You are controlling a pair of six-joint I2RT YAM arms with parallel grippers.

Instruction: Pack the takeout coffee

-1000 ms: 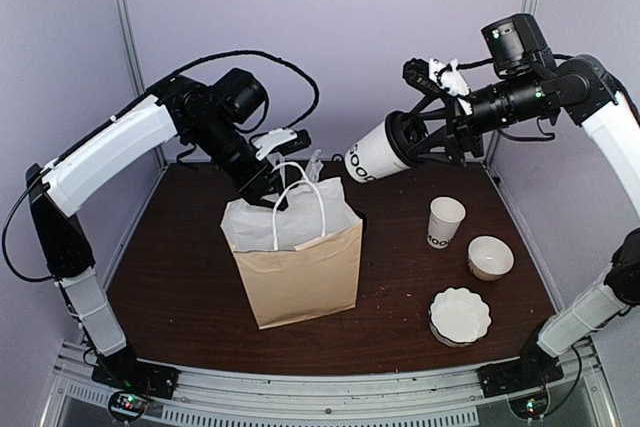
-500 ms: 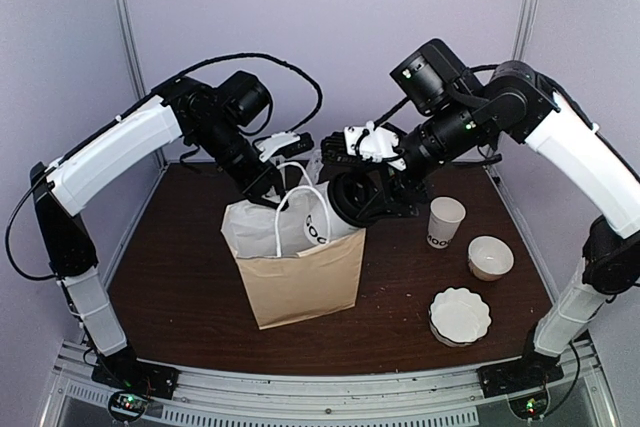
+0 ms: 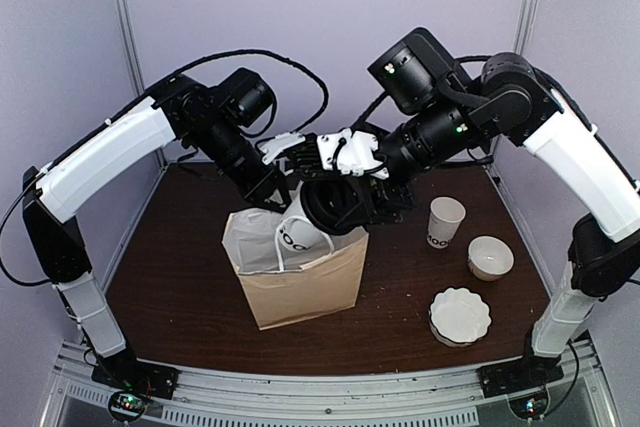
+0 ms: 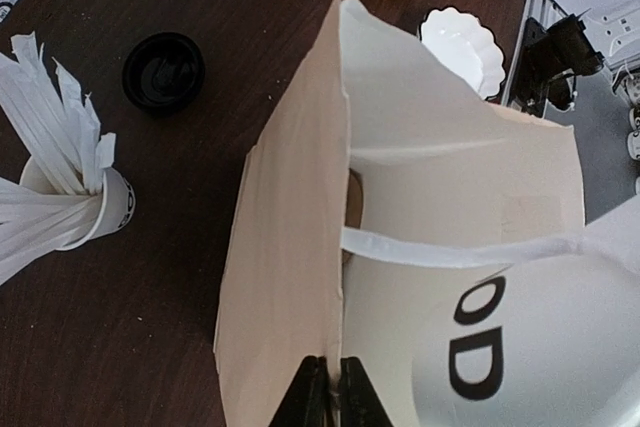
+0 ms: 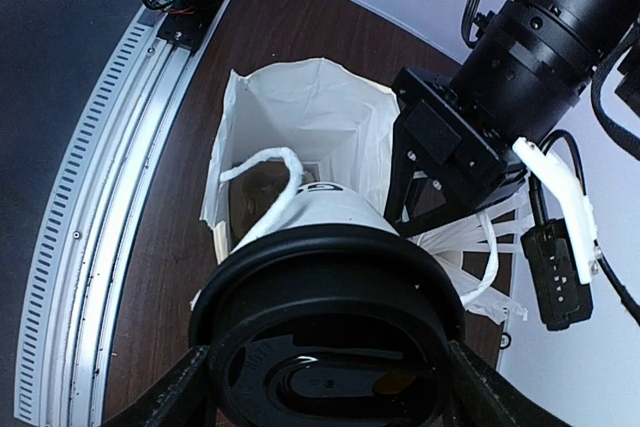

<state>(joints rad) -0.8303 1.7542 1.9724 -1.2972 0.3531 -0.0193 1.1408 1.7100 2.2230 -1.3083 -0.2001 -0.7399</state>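
The right gripper (image 5: 325,387) clasps the coffee (image 3: 297,235) by its lidded end. The cup is tilted, its base poking ahead of the fingers into the bag (image 3: 300,282) mouth. The left gripper (image 4: 328,392) is pinched shut, seemingly on the bag's rim, just beside the cup.

Left arm (image 3: 110,152) reaches far, toward centre | left gripper (image 4: 333,365) pinched tight | right arm (image 3: 580,157) arches leftward | right gripper (image 5: 332,387) spread, gripping
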